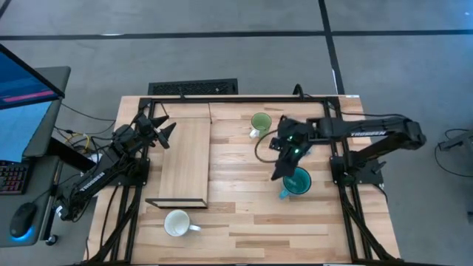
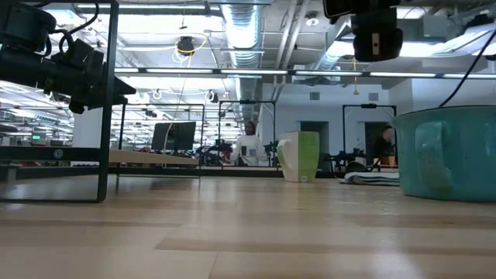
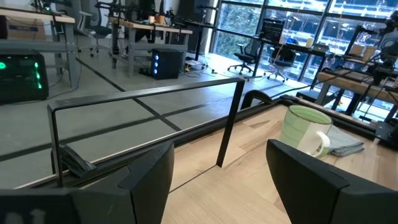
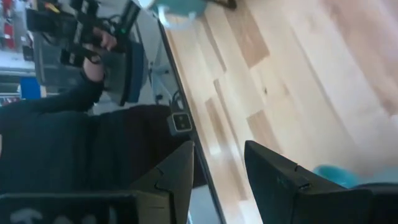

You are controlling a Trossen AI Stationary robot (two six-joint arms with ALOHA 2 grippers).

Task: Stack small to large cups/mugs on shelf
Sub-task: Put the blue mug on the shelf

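While my right gripper (image 1: 284,171) hovers with fingers (image 4: 273,180) spread, I see the teal mug (image 1: 298,182) just beside them, ungrasped.

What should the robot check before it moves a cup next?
1. Right gripper open: ok, fingers apart and empty.
2. Right gripper lined up with the teal mug: cannot tell, it hovers just beside it.
3. Teal mug upright: ok.
4. Shelf top free: ok, no cup on it.
5. Light green mug and white mug out of the way: ok, both stand apart.
6. Left gripper clear: ok, open at the shelf's far end.
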